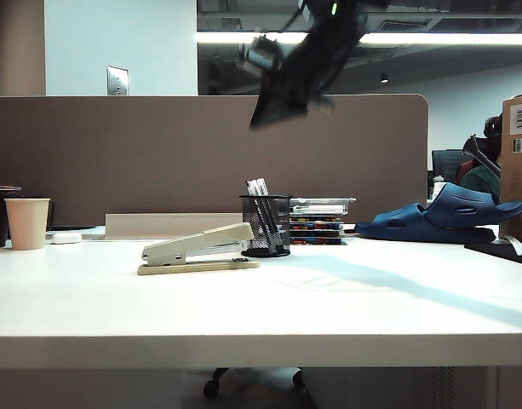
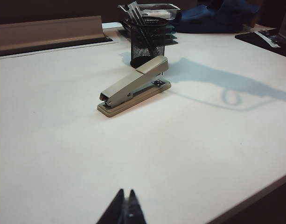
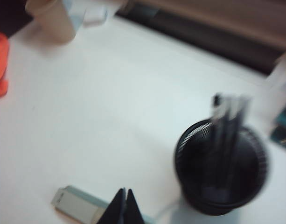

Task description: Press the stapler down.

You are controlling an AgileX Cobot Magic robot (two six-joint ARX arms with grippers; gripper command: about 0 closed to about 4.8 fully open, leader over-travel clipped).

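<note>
The stapler (image 1: 197, 249) is long, low and beige-grey, and lies on the white table (image 1: 243, 315) with its top arm raised at the front. My right gripper (image 1: 265, 115) hangs high above it, blurred by motion. In the right wrist view, the shut right gripper (image 3: 124, 190) points down over the stapler (image 3: 77, 205), with nothing between its fingers. In the left wrist view, my left gripper (image 2: 126, 191) is shut and empty, low over the near part of the table, well short of the stapler (image 2: 133, 86). The exterior view does not show the left gripper.
A black mesh pen cup (image 1: 266, 226) stands right behind the stapler's raised end. A stack of boxes (image 1: 318, 220) and a blue slipper (image 1: 448, 213) lie further right, a paper cup (image 1: 27, 223) and a small white oblong (image 1: 66, 239) far left. A brown partition (image 1: 158, 153) backs the table.
</note>
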